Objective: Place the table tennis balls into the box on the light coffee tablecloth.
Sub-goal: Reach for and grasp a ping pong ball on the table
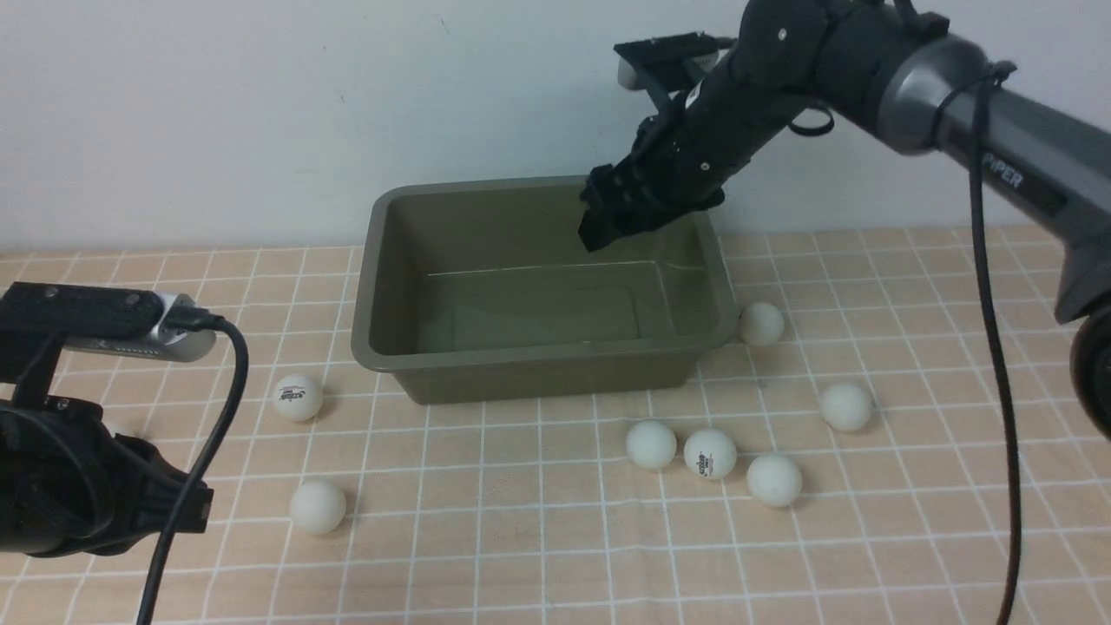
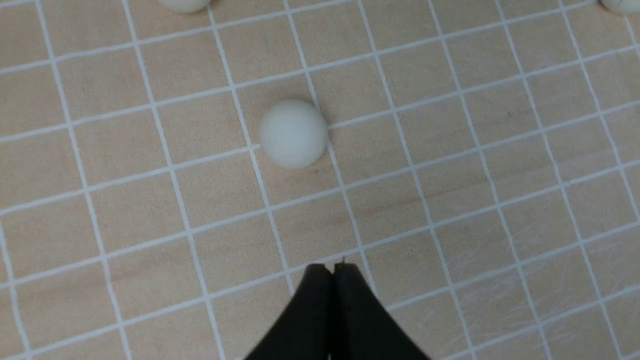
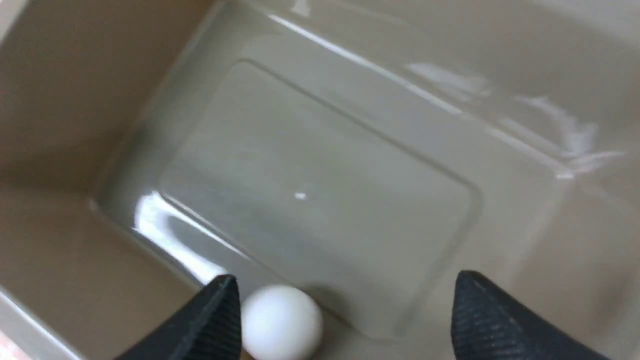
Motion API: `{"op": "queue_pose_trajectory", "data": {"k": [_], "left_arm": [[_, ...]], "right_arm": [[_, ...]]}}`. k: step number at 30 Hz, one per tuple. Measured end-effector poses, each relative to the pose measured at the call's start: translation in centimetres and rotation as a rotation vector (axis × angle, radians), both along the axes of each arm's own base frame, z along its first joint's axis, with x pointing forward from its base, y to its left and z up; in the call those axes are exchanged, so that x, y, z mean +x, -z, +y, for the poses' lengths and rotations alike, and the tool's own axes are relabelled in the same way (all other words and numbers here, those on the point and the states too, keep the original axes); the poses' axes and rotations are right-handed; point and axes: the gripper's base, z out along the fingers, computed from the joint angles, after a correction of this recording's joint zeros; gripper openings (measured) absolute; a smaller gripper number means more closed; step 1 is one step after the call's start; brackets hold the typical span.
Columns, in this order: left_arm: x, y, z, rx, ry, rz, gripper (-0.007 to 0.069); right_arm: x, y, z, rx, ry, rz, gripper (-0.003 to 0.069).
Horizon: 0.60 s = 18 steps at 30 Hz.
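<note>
**Front view.** The box [image 1: 538,382] stood on the light coffee tablecloth [image 1: 521,555]. The right gripper [image 1: 608,227] hung over the box's far right corner. Seven table tennis balls [image 1: 651,444] lay on the cloth outside the box, two to its left and five to its right and front, all apart from that gripper.

**Left wrist view.** The left gripper [image 2: 332,272] was clenched tip to tip, holding nothing. One white ball [image 2: 293,133] lay on the cloth ahead of the tips, apart from them.

**Right wrist view.** The right gripper [image 3: 347,300] was spread wide, grasping nothing. A lone ball [image 3: 281,322] showed inside the box, below the fingertips. The gripper was not touching it.
</note>
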Motion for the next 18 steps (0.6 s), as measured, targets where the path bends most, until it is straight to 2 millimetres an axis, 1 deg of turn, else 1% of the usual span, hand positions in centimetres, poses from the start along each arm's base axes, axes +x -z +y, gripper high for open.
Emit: {"op": "queue_pose_trajectory", "data": {"k": [1, 3, 5, 6, 9, 10, 11, 12, 15, 18], "left_arm": [[0.0, 0.0, 0.0, 0.0, 0.0, 0.0, -0.0068], [0.0, 0.0, 0.0, 0.001, 0.0, 0.0, -0.0068], [0.0, 0.0, 0.0, 0.001, 0.0, 0.0, -0.0068], [0.0, 0.0, 0.0, 0.001, 0.0, 0.0, -0.0068], [0.0, 0.0, 0.0, 0.001, 0.0, 0.0, -0.0068], [0.0, 0.0, 0.0, 0.001, 0.0, 0.0, -0.0068], [0.0, 0.0, 0.0, 0.001, 0.0, 0.0, -0.0068], [0.0, 0.0, 0.0, 0.001, 0.0, 0.0, -0.0068], [0.0, 0.0, 0.0, 0.001, 0.0, 0.0, -0.0068], [0.0, 0.0, 0.0, 0.001, 0.0, 0.0, -0.0068]], "right_arm": [[0.1, -0.9, -0.6, -0.034, 0.02, -0.008, 0.0509], [0.4, -1.9, -1.7, -0.092, 0.063, -0.034, 0.0509], [0.9, -2.5, -3.5, -0.138, 0.135, -0.054, 0.0509], [1.1, -2.5, -4.4, -0.156, 0.166, -0.052, 0.0509], [1.6, -1.7, -6.9, -0.173, 0.232, -0.016, 0.0509], [1.6, -1.6, -7.1, -0.174, 0.235, -0.011, 0.0509], [1.8, -0.8, -8.1, -0.175, 0.254, 0.024, 0.0509], [1.8, -0.2, -8.7, -0.172, 0.264, 0.049, 0.0509], [1.7, 1.4, -9.6, -0.17, 0.273, 0.112, 0.0509], [1.5, 2.4, -9.6, -0.169, 0.265, 0.148, 0.0509]]}}
